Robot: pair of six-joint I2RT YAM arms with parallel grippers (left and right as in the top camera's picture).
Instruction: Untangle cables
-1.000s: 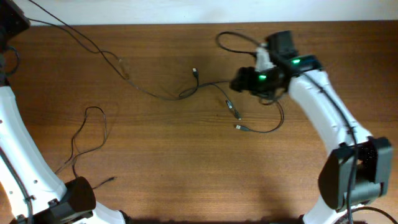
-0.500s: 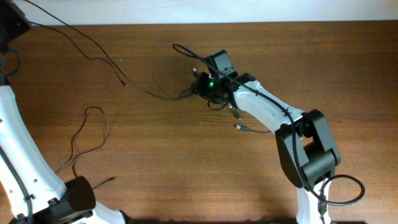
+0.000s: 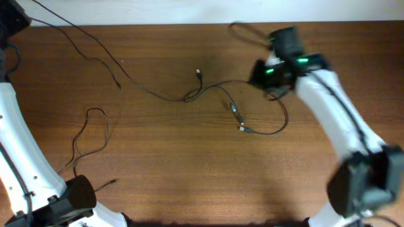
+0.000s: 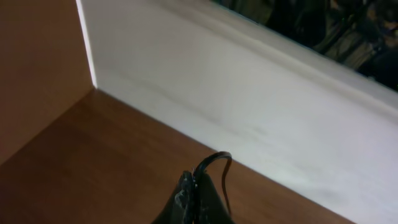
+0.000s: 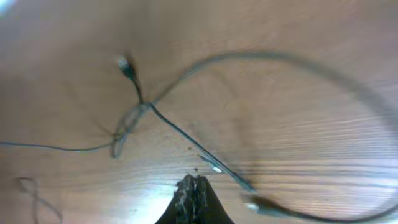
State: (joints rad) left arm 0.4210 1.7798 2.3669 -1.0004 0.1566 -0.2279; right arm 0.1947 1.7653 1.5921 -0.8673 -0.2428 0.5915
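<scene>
The white left arm (image 3: 19, 145) runs up the left edge of the wooden table (image 3: 164, 170) to the far corner. There the left gripper (image 4: 194, 183) has its fingers (image 4: 186, 200) pressed together on the long cable (image 4: 214, 160), which loops out black from between the tips, close to the white wall (image 4: 249, 106). Just right of that arm a looped cable (image 3: 96, 110) lies by itself, well apart from the others

The rest of the cables (image 3: 170, 99) slant from the far-left corner down to a small tangle (image 3: 191, 94) near the middle, with one plug (image 3: 199, 72) sticking up just beyond it. Right of the tangle a cord carries on past two more plugs (image 3: 235, 108), one near the other, and curves round in a wide bend under the right arm (image 3: 328, 107)

That arm is blurred in the overhead view, with green lights (image 3: 271, 70) lit, and it covers the far end of the bend. The right gripper (image 5: 194, 183) hangs over the table with its fingers (image 5: 186, 200) closed tip to tip; a cord crosses just ahead of them, and I cannot tell whether anything is pinched
</scene>
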